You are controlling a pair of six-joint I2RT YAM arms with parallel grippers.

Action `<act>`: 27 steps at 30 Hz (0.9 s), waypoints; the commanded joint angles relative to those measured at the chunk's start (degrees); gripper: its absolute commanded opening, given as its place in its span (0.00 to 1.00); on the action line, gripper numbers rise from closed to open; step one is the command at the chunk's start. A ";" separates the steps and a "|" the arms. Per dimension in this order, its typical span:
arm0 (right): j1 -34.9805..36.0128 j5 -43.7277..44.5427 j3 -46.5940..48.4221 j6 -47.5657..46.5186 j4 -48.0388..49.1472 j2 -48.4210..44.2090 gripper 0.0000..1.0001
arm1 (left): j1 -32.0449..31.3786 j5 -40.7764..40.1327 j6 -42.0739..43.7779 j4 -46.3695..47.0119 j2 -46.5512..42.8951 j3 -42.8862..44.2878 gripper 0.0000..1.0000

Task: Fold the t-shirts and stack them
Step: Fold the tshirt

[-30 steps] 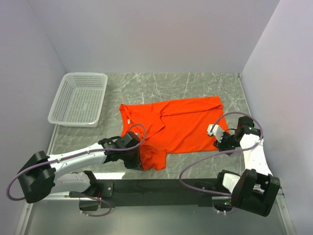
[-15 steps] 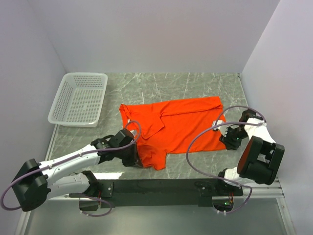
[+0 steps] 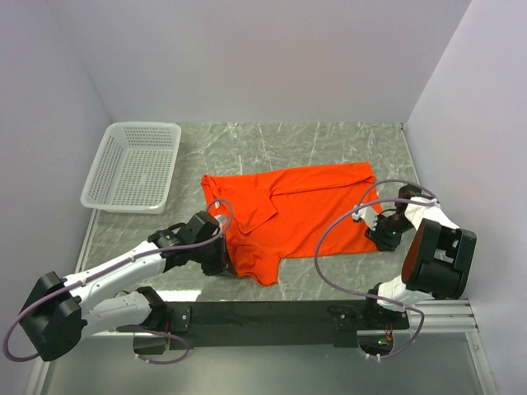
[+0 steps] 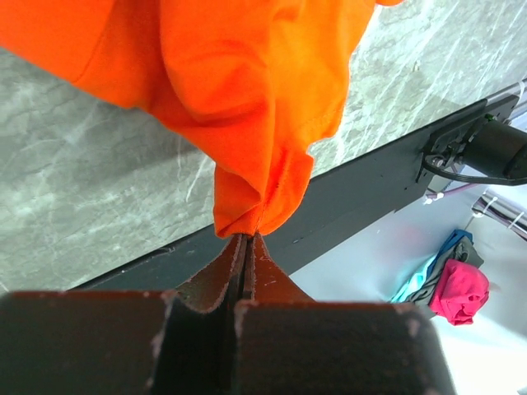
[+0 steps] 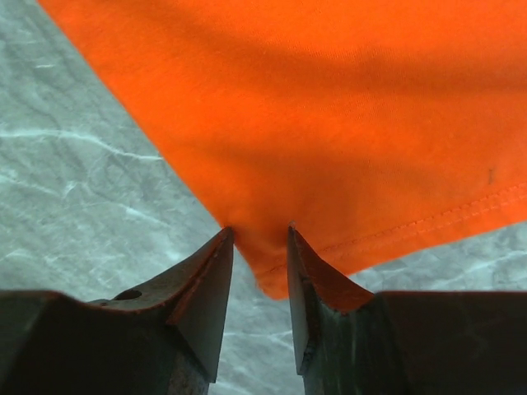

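Observation:
The bright orange-red t-shirt (image 3: pixel 305 210) lies spread on the grey marbled table, its left side folded over and rumpled. My left gripper (image 3: pixel 224 262) is at the shirt's near-left corner, shut on a bunched fold of the cloth (image 4: pixel 247 99) that hangs from its fingertips (image 4: pixel 247 237). My right gripper (image 3: pixel 379 234) sits low at the shirt's near-right corner. Its jaws stand apart, one on each side of the hemmed corner (image 5: pixel 280 271), which lies flat on the table between them (image 5: pixel 258 233).
A white mesh basket (image 3: pixel 169 169) stands at the back left of the table. A black rail (image 3: pixel 272 313) runs along the near edge, just below the left gripper. Grey walls close in the back and both sides. Pink and teal cloth (image 4: pixel 457 284) lies beyond the near edge.
The right arm swung round and brought its gripper down to the shirt's near-right corner, jaws narrowing slightly. The left gripper rose a little, bringing its fold of cloth along.

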 commanded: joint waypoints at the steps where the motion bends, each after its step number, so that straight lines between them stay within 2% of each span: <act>1: 1.02 0.86 -1.19 0.66 2.78 0.66 0.39 | 0.85 1.71 2.20 -0.21 0.41 1.88 0.01; 4: 1.64 1.12 -2.69 1.01 3.83 0.48 0.32 | 1.38 1.98 1.94 0.14 0.42 1.61 0.01; 8: 1.47 -0.28 -1.90 2.07 2.70 -0.13 0.16 | 2.34 1.89 2.03 -0.21 0.33 1.53 0.01; 11: 1.47 -2.04 2.30 2.95 -0.90 -1.53 0.03 | 3.40 1.01 2.90 -1.96 -0.28 2.49 0.01; 18: 1.47 -4.33 11.11 3.56 -12.68 -2.16 0.00 | 7.71 1.09 5.98 -5.49 -2.22 5.04 0.01; 27: 1.55 -7.05 13.83 9.53 -13.13 0.13 0.00 | 13.24 4.61 10.11 -7.07 -1.17 9.08 0.01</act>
